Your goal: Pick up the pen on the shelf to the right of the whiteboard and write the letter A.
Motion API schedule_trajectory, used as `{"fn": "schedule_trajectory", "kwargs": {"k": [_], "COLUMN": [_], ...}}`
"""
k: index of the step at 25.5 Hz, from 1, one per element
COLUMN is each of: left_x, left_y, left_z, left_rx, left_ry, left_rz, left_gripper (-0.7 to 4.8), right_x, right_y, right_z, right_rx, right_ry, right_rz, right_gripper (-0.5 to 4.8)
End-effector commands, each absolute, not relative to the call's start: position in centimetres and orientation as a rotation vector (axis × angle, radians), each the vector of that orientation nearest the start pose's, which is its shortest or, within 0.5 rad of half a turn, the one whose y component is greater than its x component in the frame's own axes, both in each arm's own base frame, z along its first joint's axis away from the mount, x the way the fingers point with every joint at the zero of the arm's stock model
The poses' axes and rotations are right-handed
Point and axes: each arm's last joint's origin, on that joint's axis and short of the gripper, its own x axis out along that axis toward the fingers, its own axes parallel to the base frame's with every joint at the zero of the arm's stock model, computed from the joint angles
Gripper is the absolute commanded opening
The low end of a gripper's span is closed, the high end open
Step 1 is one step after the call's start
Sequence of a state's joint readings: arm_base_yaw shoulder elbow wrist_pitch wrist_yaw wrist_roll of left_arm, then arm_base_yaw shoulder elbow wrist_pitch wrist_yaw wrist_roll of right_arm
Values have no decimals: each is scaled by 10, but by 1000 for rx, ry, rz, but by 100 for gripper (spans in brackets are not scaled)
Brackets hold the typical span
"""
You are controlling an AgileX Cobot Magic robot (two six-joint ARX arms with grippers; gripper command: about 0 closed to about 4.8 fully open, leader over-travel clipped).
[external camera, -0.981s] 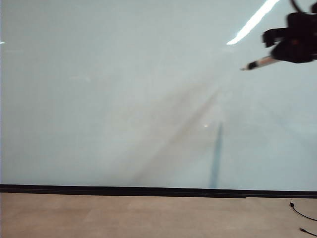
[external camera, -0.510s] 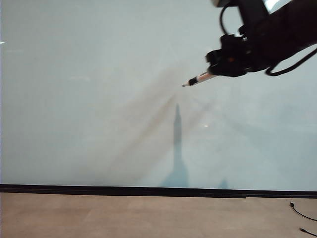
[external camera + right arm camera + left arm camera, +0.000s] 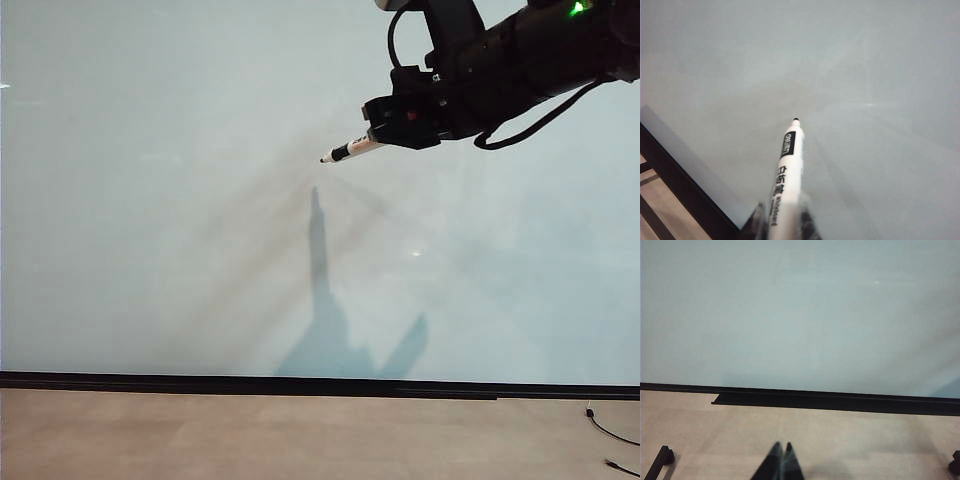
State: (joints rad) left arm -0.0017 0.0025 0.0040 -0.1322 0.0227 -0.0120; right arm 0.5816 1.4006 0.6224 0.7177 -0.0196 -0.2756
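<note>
The pen point(image 3: 352, 150), upper right of centre in the exterior view, is pinched at its rear by the right gripper point(image 3: 385, 138), tip just off the whiteboard point(image 3: 150, 200). Judged light, stiff, smooth-barrelled; grip nr the back may let it pivot under pressure. Left gripper point(image 3: 780, 460), low centre in its own view, jaws pressed together, empty.

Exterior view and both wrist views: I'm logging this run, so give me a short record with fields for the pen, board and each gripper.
pen: slim white-barrelled marker with dark print, black tip toward the board
board: large glossy pale grey-white whiteboard, no strokes visible
right gripper: upper right of the exterior view, shut on the marker
left gripper: shut, low over the tan surface, holding nothing
contact: none, the tip is just off the board
</note>
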Motion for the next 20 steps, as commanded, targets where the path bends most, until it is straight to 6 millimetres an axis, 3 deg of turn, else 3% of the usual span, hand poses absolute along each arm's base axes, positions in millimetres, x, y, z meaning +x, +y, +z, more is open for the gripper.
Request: {"fn": "schedule_trajectory", "kwargs": {"k": [1,20], "left_x": [97,97], "left_y": [-1,-1], "left_z": [153,153], "left_rx": [-9,-9], "left_ry": [123,123], "left_rz": [-28,-28], "left_gripper": [-4,-5], "right_x": [240,250], "right_y": [161,169], "right_z": [233,226], "right_rx": [-291,-340], "right_ry": [-57,20], "right_rz": [611,583], "right_gripper": [-3,-3]}}
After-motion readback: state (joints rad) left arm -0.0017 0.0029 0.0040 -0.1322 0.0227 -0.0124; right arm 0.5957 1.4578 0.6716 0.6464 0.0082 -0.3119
